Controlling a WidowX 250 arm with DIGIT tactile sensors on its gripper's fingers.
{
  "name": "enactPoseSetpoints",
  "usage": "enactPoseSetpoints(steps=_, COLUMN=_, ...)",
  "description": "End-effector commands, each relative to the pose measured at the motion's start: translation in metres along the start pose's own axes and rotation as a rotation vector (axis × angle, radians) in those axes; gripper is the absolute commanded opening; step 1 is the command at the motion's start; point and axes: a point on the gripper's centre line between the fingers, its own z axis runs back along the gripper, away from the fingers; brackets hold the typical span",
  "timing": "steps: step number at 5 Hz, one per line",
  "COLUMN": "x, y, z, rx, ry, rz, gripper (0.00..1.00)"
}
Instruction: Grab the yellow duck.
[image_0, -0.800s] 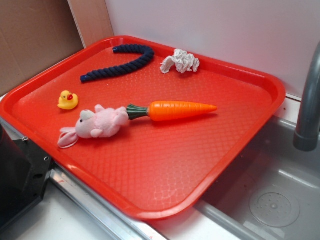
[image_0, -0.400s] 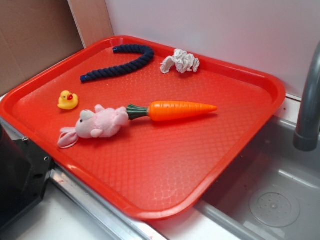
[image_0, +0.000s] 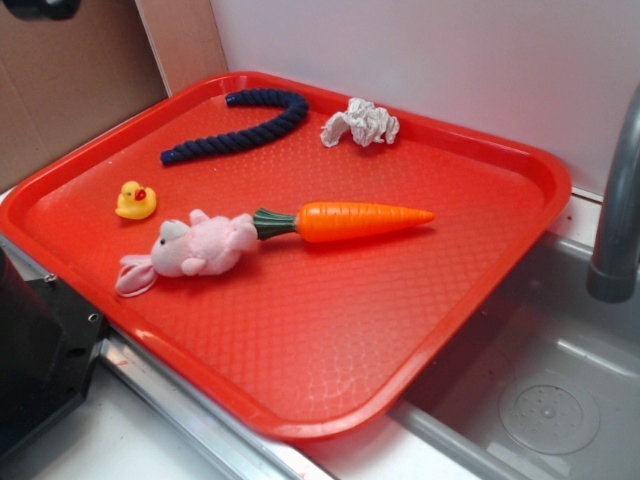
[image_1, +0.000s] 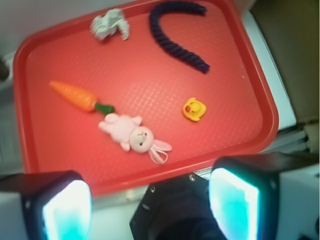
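The tiny yellow duck with a red-orange beak sits on the red tray near its left edge. It also shows in the wrist view, right of centre. My gripper is open and empty, its two pads wide apart at the bottom of the wrist view. It hangs high above the tray's near edge, well short of the duck. In the exterior view only a dark bit of the arm shows at the top left.
A pink plush bunny and an orange toy carrot lie mid-tray. A dark blue rope and a white crumpled cloth lie at the back. A grey sink with a faucet is at the right.
A dark part of the arm has come into view at the top left of the exterior view. The objects on the tray have not moved.
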Motion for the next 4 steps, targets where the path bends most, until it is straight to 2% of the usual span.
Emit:
enactPoseSetpoints(steps=1, x=0.008, y=0.028, z=-0.03, rx=-0.032, ry=-0.073, rz=0.382, gripper=1.0)
enactPoseSetpoints(steps=3, x=0.02, y=0.044, z=-0.071, rx=0.016, ry=-0.121, rz=0.625, gripper=1.0)
enactPoseSetpoints(steps=4, x=0.028, y=0.05, z=-0.095, rx=0.077, ry=-0.143, rz=0.695, gripper=1.0)
